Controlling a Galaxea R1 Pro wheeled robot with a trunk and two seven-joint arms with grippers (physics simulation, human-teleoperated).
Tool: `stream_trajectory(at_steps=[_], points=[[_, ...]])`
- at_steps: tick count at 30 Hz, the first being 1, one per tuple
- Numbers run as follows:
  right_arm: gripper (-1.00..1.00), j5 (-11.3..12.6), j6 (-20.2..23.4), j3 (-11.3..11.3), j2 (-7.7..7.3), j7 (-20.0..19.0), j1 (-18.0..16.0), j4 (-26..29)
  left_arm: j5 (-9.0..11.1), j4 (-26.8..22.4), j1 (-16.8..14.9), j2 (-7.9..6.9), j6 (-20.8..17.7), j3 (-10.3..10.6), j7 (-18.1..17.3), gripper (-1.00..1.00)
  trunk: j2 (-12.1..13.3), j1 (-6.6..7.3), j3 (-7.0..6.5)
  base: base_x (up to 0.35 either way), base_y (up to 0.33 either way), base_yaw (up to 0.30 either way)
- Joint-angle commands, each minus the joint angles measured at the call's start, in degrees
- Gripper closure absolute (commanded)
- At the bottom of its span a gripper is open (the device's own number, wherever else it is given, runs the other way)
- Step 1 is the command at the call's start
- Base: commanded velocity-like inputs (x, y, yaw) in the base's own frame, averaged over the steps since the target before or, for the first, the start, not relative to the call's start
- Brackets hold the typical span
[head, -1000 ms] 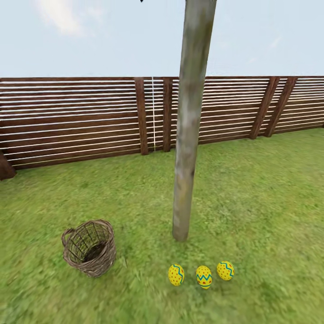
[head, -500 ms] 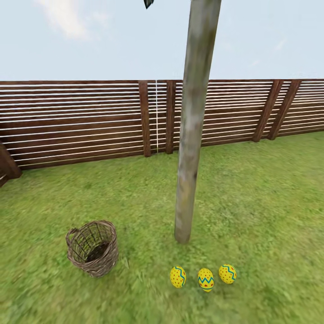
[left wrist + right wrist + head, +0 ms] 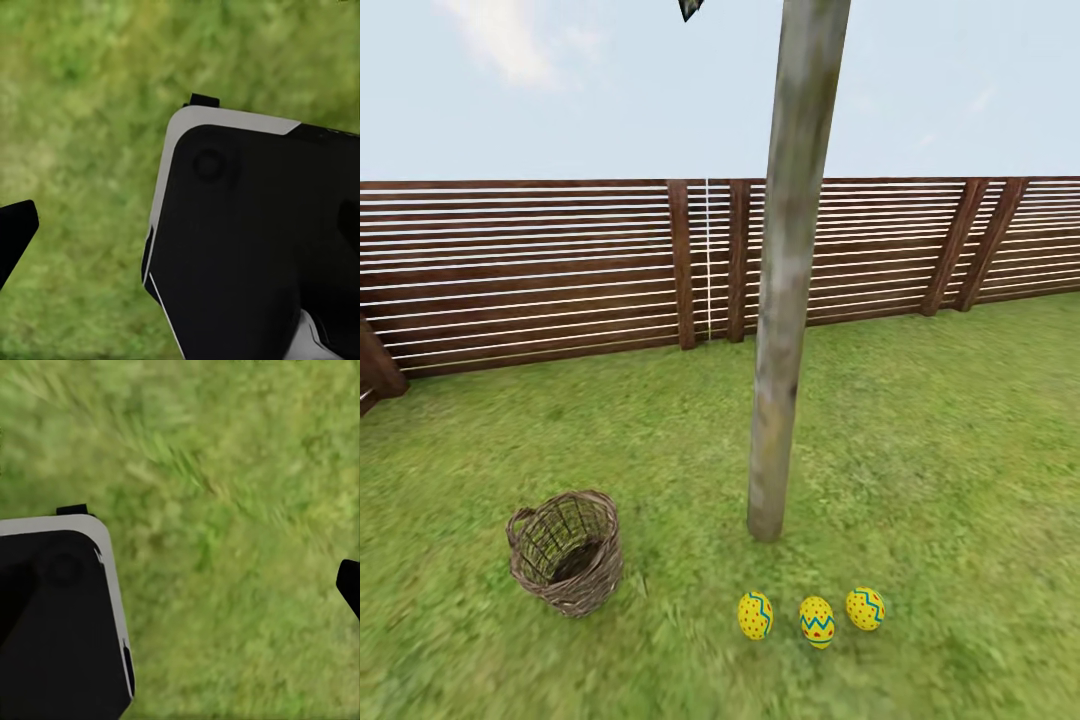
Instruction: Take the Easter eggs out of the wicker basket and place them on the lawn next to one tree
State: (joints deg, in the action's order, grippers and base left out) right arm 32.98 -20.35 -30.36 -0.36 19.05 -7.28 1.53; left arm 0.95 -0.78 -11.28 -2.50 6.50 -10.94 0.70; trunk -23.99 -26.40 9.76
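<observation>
Three Easter eggs [image 3: 816, 620] lie in a row on the lawn [image 3: 960, 450], just in front of the tree [image 3: 785, 330]; the wicker basket [image 3: 567, 551] stands apart to their left, its visible interior empty. Neither egg nor basket is near a gripper: each wrist view shows grass under a dark robot body part, and whether the jaws are spread cannot be told. Since half a second ago nothing has shifted.
</observation>
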Motion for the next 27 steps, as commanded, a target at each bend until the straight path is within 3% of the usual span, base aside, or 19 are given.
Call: stream_trajectory(at_steps=[1,4,27], points=[[-1.0,0.4,-0.1,-0.5,-0.03,0.2,0.0,0.1,0.1,0.1,-0.1,-0.02,0.3,-0.1,0.1,-1.0,-0.1,-0.03,0.11,0.0,0.0,0.0],[-1.0,0.4,0.0,-0.6,0.14,0.2,0.0,0.1,0.0,0.1,-0.1,0.02,0.3,0.0,0.1,-1.0,1.1,0.62,-0.42,0.0,0.0,0.0],[-1.0,0.4,0.0,-0.6,0.37,0.1,0.0,0.1,-0.1,-0.1,-0.1,-0.11,0.6,0.0,0.0,-1.0,1.1,0.62,-0.42,0.0,0.0,0.0]])
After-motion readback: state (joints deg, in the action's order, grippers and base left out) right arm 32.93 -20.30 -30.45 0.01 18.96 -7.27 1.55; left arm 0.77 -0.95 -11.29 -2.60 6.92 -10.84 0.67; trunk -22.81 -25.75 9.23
